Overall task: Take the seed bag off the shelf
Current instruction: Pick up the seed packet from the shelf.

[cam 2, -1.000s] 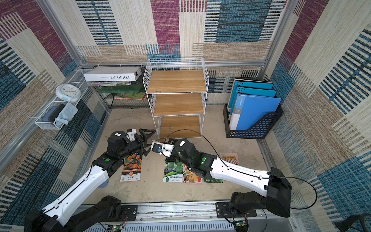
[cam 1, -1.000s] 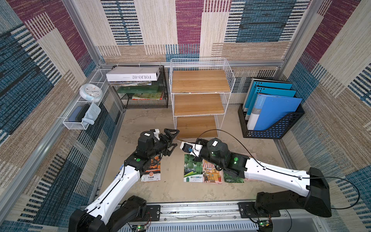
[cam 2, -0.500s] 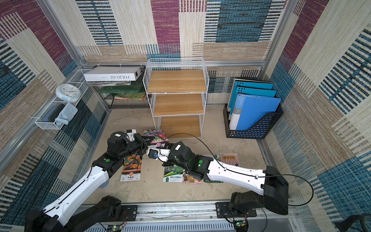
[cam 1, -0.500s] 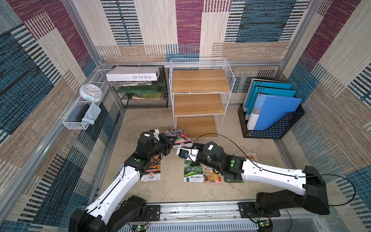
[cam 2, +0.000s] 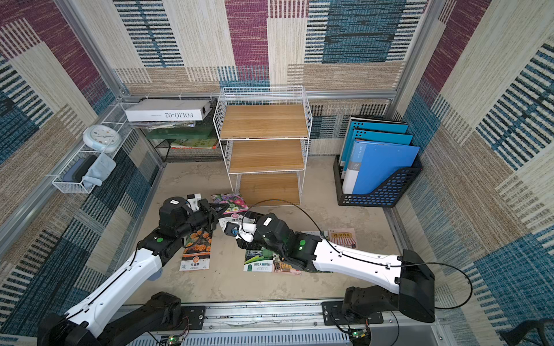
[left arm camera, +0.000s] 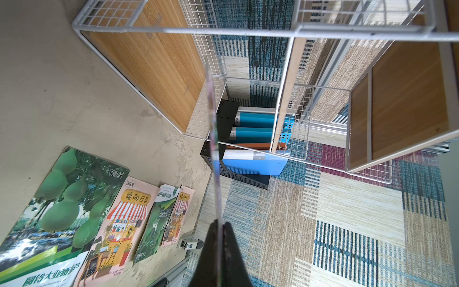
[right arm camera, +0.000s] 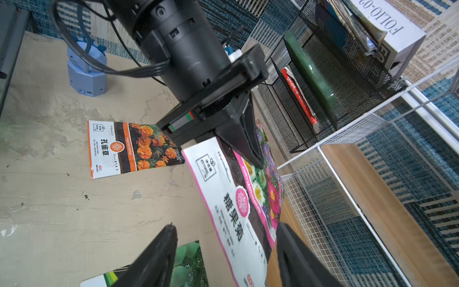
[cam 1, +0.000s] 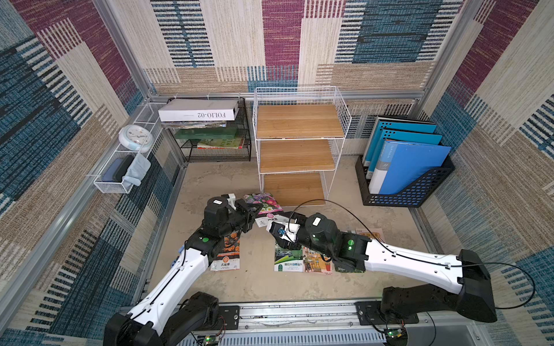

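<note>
My left gripper [cam 1: 255,211] is clamped on an edge of the seed bag [cam 1: 263,201], held just before the shelf [cam 1: 298,121], my right gripper [right arm camera: 224,231] gaping around it; it looks light, floppy and slick, so I'd pinch a sealed edge.

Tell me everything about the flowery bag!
The seed bag is a thin, flat, glossy packet: white and dark with a pink stripe, bright printed flowers and Chinese writing. The left end effector is shut on one edge, holding it above the floor just before the shelf. The open right end effector straddles its other end.
</note>
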You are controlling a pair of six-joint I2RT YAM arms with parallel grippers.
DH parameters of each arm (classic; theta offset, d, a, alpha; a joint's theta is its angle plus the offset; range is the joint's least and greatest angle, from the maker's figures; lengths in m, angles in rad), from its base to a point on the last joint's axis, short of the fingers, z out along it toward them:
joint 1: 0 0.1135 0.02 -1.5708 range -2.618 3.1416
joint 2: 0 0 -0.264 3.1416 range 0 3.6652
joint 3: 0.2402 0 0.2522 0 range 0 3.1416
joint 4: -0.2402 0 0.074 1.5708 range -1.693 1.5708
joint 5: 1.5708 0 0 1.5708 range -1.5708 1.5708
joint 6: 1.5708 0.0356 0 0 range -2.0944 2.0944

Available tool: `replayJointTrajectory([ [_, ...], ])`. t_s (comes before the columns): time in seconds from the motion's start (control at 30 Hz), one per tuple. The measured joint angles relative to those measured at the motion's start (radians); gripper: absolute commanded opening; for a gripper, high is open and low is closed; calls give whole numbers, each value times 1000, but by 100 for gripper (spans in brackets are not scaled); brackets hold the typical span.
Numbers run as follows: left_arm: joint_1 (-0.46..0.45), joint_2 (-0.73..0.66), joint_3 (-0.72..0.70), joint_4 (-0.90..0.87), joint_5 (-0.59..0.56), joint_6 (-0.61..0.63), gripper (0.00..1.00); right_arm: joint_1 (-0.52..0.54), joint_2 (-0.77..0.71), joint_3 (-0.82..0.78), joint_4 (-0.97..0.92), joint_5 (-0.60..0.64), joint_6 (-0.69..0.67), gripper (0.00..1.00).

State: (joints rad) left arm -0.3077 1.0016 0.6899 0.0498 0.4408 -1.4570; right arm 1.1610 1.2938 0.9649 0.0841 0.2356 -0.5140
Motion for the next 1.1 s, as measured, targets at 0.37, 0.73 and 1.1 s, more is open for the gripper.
replayJointTrajectory([
  [0.37, 44, -12, 108, -27, 31, 373, 0, -77, -117, 29, -175, -285, 261, 77],
  [0.73, 47, -74, 106, 7, 339, 806, 0, -329, -85, 70, -87, -652, 587, 76],
  [1.1, 47, -191, 77, 172, 452, 880, 0, -397, -86, 73, 33, -842, 703, 71],
])
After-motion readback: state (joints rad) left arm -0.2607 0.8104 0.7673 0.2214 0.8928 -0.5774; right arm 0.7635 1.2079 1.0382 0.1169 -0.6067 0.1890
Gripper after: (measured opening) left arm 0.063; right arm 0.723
